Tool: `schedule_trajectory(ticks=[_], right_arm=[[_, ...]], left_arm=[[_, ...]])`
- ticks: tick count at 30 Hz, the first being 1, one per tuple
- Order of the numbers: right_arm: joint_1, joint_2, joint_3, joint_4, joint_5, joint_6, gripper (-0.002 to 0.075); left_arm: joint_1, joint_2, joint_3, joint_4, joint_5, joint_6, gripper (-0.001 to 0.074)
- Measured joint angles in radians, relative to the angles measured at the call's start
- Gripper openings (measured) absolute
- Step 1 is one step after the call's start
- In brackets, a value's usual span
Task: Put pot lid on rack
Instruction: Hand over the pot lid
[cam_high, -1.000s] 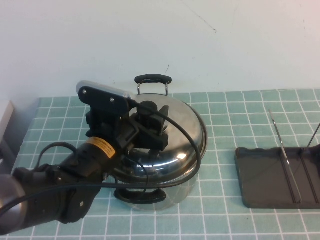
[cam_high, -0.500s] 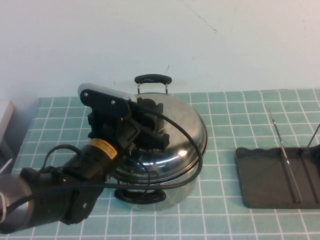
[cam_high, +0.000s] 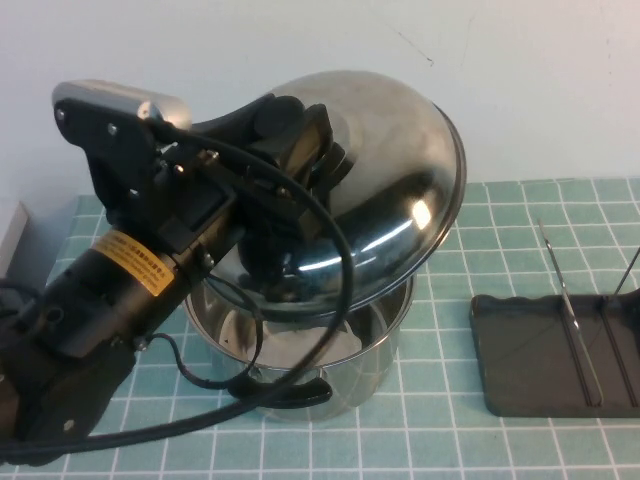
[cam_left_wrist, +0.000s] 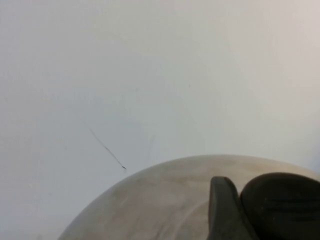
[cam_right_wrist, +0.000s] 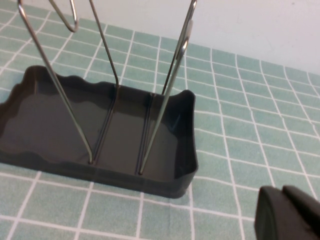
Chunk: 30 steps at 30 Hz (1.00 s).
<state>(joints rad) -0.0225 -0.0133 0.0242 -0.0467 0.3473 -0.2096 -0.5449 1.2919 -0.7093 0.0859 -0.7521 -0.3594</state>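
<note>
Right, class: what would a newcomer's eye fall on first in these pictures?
The shiny pot lid, tilted in the air above the open pot, held at its knob by the left gripper. To the right lies the dark rack, its prongs bare. The right gripper hovers near the rack.

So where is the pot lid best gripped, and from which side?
By the black knob at the dome's centre, approached from above the convex face: the pot lid is otherwise smooth steel. The left gripper holds it there now; the right gripper idles beside the rack.
</note>
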Motion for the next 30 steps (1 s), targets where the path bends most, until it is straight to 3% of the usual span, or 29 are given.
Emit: schedule_trajectory(ticks=[8,15,17,26,30], right_arm=[[0.000,0.000,0.000,0.056,-0.007,0.036,-0.0003],[0.000,0.000,0.004,0.698,-0.016,0.246,-0.0003],[0.000,0.000,0.004,0.800,-0.021,0.247,-0.0003],[0.000,0.000,0.004,0.869,-0.012,0.118,-0.0003],[0.002,0.000,0.001,1.075,0.050,-0.088,-0.0003]], left_arm=[[0.000,-0.041,0.000,0.239,0.075,-0.323,0.0326],[0.000,-0.037,0.001,0.358,0.066,-0.448,0.0326],[0.000,-0.035,0.001,0.358,0.065,-0.456,0.0326],[0.000,-0.032,0.001,0.363,0.065,-0.462,0.0325],[0.000,-0.032,0.001,0.363,0.053,-0.462,0.0325]])
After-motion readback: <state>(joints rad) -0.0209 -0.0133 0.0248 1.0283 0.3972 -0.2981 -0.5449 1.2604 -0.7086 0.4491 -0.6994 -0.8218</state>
